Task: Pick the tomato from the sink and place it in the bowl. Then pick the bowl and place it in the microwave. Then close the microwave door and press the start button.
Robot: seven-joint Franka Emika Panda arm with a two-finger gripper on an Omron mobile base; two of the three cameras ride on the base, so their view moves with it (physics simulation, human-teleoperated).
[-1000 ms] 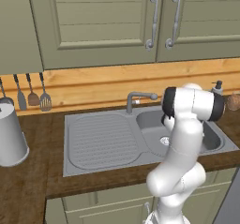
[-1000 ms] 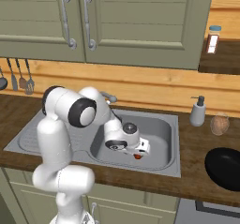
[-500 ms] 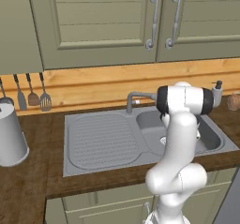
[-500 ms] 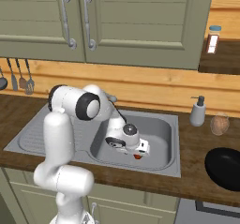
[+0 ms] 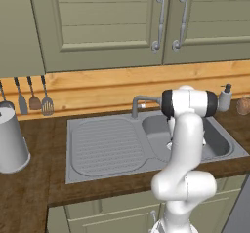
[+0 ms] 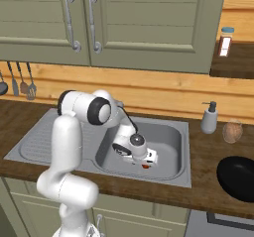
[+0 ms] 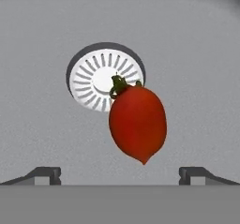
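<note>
1. The tomato (image 7: 138, 123) is glossy red and egg-shaped, tapering to a small point at one end, with a dark green stalk at the other.
2. It lies on the grey floor of the sink (image 6: 168, 132) basin. In the hand view its stalk end overlaps the rim of the round white slotted drain (image 7: 104, 77).
3. In the right base view the tomato (image 6: 145, 166) shows as a small red spot just below the gripper (image 6: 144, 157), inside the basin.
4. The fingers (image 7: 47, 174) stand wide open, one tip on each side of the tomato and well apart from it; nothing is gripped.
5. The arm bends down into the sink, the hand low over the basin floor.
6. One sink, with one basin, one ribbed draining board (image 5: 105, 144) beside the basin and one curved grey tap (image 5: 141, 103) behind it.
7. One black bowl (image 6: 239, 177) sits on the wooden surface (image 6: 203, 156), away from the sink on the side opposite the draining board.
8. One soap dispenser (image 6: 209, 118) stands behind the sink's corner, with one brownish rounded object (image 6: 232, 131) just beside it.
9. Four utensils (image 5: 33, 98) hang on the wall beyond the draining board.
10. One grey canister (image 5: 10, 142) stands on the surface near the draining board.
11. Two cabinet handles (image 5: 168, 20) hang above the sink.
</note>
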